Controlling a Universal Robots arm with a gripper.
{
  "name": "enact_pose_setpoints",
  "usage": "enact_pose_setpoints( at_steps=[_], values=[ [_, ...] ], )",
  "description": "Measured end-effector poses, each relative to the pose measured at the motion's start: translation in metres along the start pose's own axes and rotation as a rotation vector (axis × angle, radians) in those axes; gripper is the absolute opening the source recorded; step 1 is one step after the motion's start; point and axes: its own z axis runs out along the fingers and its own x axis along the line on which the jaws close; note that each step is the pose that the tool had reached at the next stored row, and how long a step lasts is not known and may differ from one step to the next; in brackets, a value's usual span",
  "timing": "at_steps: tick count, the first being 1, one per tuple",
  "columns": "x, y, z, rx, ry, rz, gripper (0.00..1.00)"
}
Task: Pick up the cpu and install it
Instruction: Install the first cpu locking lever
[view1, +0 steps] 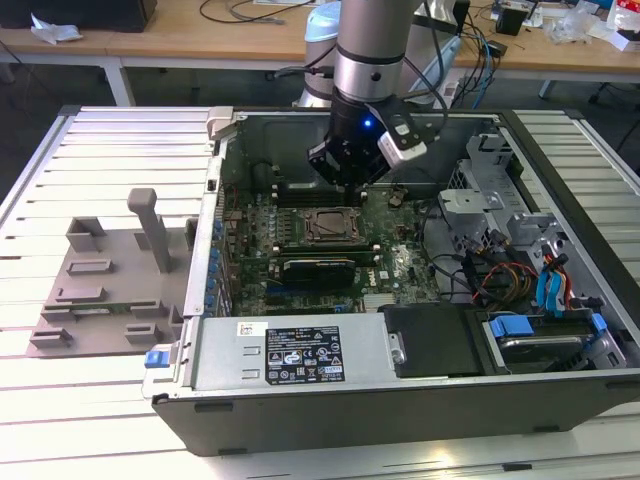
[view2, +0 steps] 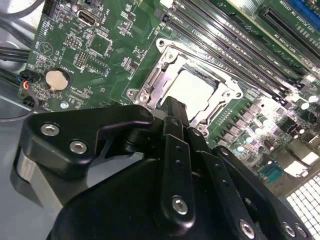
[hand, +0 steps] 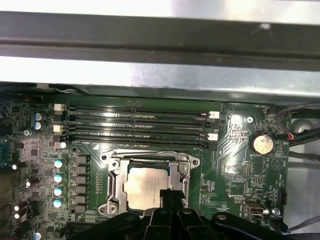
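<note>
While seated in its socket (hand: 147, 185), pale silver cpu (hand: 145, 185), end effector (hand: 169, 197) fingers closed, empty.

Silver-grey arm tube (view1: 371, 40), black wrist with blue LED, black tool (view1: 345, 170) linkages with silver screw heads (view2: 180, 204).

Fingers (hand: 172, 200) hide cpu (hand: 145, 186) edge; grip closed, empty.
</note>
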Motion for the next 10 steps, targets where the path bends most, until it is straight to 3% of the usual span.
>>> enact_pose_setpoints(
  at_steps=[6,10],
  values=[
    [0.0001,-0.0002,-0.0061,-0.0001,-0.0001,0.000,0.11],
    [0.0001,-0.0002,-0.0063,-0.0001,0.0000,0.000,0.11]
  ],
)
